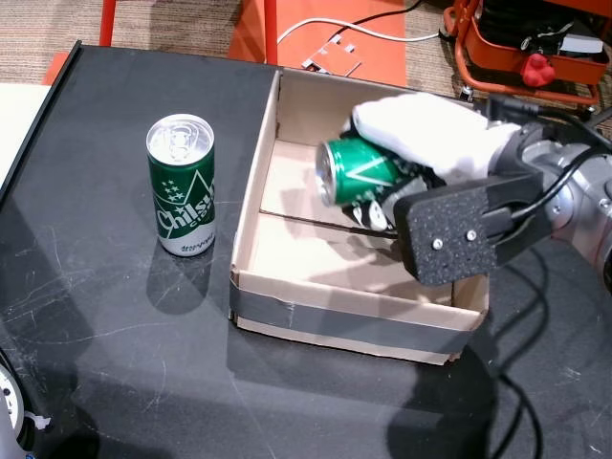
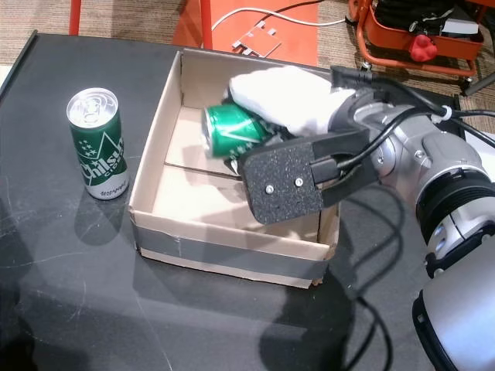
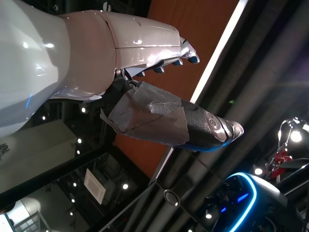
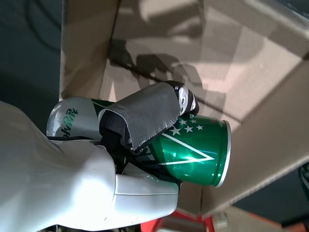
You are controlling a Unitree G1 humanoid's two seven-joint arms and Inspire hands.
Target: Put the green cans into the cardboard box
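My right hand [image 1: 421, 143] [image 2: 290, 100] is shut on a green can [image 1: 359, 170] [image 2: 233, 130] [image 4: 188, 147], held on its side over the open cardboard box [image 1: 335, 311] [image 2: 224, 251] [image 4: 270, 121], top facing left. In the right wrist view my taped thumb [image 4: 145, 116] presses across the can. A second green can [image 1: 182, 186] [image 2: 97, 144] stands upright on the black table to the left of the box. My left hand [image 3: 154, 111] shows only in the left wrist view, raised in the air, fingers apart, holding nothing.
The box sits on a black table [image 1: 96, 335]. An orange cart with a red object [image 1: 535, 57] [image 2: 421, 39] stands behind on the floor, with white cables [image 1: 363, 33] and an orange stand [image 1: 316, 24] near it. Black cables trail beside my right arm.
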